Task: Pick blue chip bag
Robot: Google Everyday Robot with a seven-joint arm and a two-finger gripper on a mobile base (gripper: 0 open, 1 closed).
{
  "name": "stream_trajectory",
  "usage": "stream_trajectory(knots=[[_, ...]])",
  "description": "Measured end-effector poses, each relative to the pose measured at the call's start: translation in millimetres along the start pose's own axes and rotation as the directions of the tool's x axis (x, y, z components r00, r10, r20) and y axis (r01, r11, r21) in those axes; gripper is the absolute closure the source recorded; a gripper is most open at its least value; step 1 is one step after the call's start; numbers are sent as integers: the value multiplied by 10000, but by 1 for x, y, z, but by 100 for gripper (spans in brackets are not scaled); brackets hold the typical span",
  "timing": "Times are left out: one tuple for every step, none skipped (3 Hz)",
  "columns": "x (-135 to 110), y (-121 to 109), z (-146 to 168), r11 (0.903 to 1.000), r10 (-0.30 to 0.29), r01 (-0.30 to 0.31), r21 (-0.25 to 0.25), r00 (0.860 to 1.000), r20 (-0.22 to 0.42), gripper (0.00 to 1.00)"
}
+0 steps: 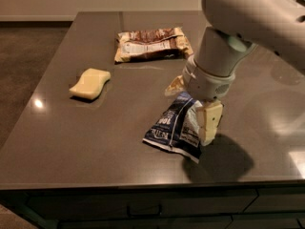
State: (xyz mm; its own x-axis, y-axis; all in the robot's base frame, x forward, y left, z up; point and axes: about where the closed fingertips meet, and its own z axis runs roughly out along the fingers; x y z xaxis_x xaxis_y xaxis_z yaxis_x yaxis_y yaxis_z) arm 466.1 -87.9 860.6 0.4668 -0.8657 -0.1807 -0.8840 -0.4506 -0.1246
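Gripper (188,112) sits low over the blue chip bag (169,129), open, with one finger on each side of its upper end so closing should pinch the foil. The bag lies crumpled on the worktop (109,147) near the front edge, well apart from the sponge (89,83).

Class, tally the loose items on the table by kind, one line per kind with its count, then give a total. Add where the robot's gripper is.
Snack bags: 2 (blue chip bag, brown snack bag)
Sponges: 1 (yellow sponge)
Total: 3
The gripper is open, low over the right end of the blue chip bag.
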Motion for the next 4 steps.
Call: stream_trajectory(knots=[[-4, -2, 6, 9991, -377, 371, -206, 9988, -304, 40], [-4, -6, 1, 9991, -384, 373, -193, 9974, -616, 64], [-5, -16, -17, 9999, -53, 60, 122, 9986, -529, 87], [-10, -28, -52, 9968, 127, -111, 797, 9997, -198, 100]])
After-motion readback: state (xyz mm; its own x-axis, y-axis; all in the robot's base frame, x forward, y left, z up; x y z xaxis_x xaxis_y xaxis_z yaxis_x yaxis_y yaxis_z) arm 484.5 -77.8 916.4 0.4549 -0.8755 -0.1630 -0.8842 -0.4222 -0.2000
